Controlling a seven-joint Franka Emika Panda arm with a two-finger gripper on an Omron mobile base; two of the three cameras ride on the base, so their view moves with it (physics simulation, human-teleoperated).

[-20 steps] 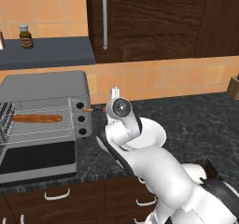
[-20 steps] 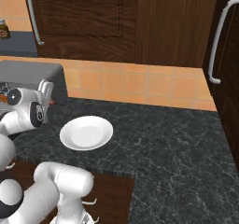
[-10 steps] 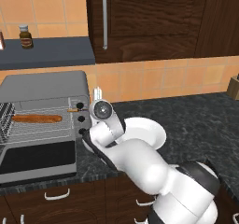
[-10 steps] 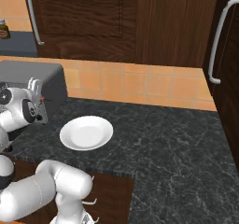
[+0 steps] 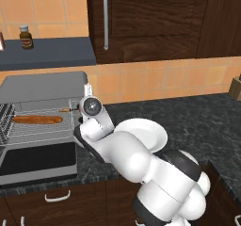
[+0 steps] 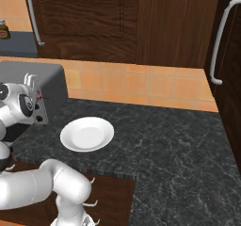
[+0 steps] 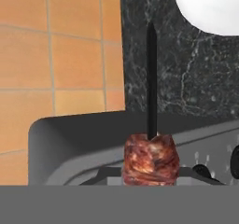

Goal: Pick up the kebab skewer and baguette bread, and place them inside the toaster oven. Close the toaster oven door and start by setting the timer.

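Observation:
The toaster oven (image 5: pixel 44 86) is a grey box at the left, and its door (image 5: pixel 37 160) lies open and flat in front. The baguette bread (image 5: pixel 37 119) rests on the wire rack inside. My gripper (image 5: pixel 76 109) hangs at the oven's right front edge, shut on the kebab skewer (image 5: pixel 66 110), whose end reaches over the rack to the right of the loaf. The hand view puts a red-brown chunk of the kebab skewer (image 7: pixel 150 164) close up, its dark stick running away over the dark counter. My fingertips are hidden.
A white plate (image 5: pixel 150 133) sits on the dark counter right of the oven, also visible as the plate (image 6: pixel 87 133). A small brown jar (image 5: pixel 26 36) stands on the shelf above the oven. Dark wood cabinets with handles line the wall.
The arm has swung left to the oven's right front, carrying the skewer to the rack opening. Baguette, plate and door have stayed put.

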